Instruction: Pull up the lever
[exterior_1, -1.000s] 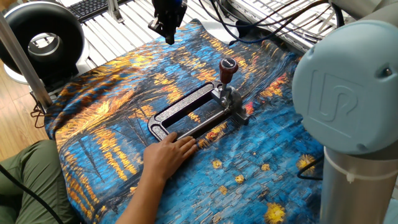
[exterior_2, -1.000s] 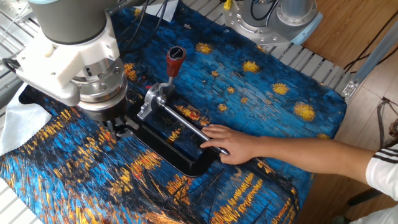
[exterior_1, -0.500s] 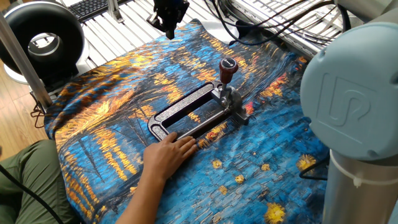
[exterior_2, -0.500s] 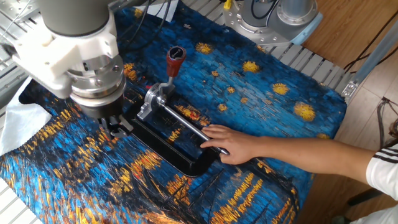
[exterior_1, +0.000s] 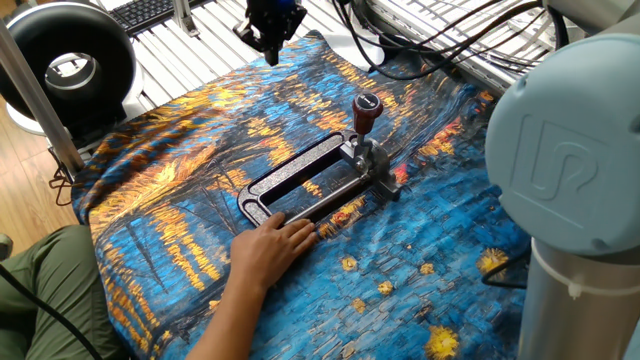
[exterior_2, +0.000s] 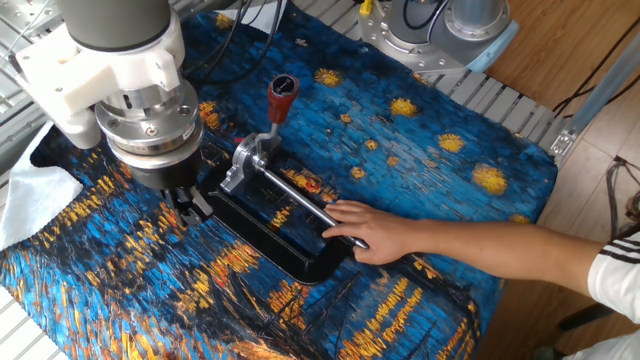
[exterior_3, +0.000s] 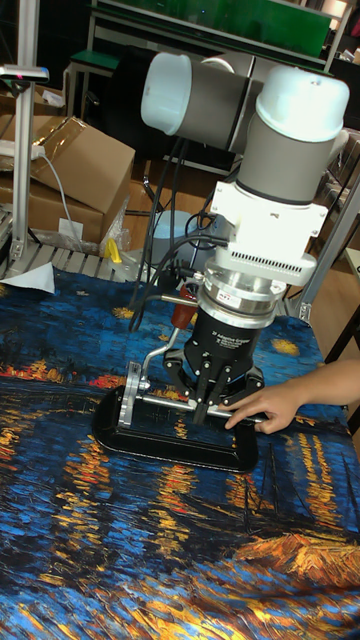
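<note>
Surface: the surface (exterior_2: 420, 120) is covered by a blue and orange painted cloth.
Arm: the grey UR5 robot arm (exterior_3: 270, 140) hangs over the cloth, apart from the frame.
Frame: the black rectangular clamp frame (exterior_1: 290, 185) lies flat; a person's bare hand (exterior_1: 268, 245) presses on its near end.
Claw: the black two-finger claw (exterior_2: 192, 205) looks pressed together and holds nothing.
Lever: the thin silver lever with a dark red knob (exterior_1: 367, 110) stands upright at the frame's far end, well apart from the claw.
Progress: the lever seems already raised, so I judge that little or nothing is left.
</note>
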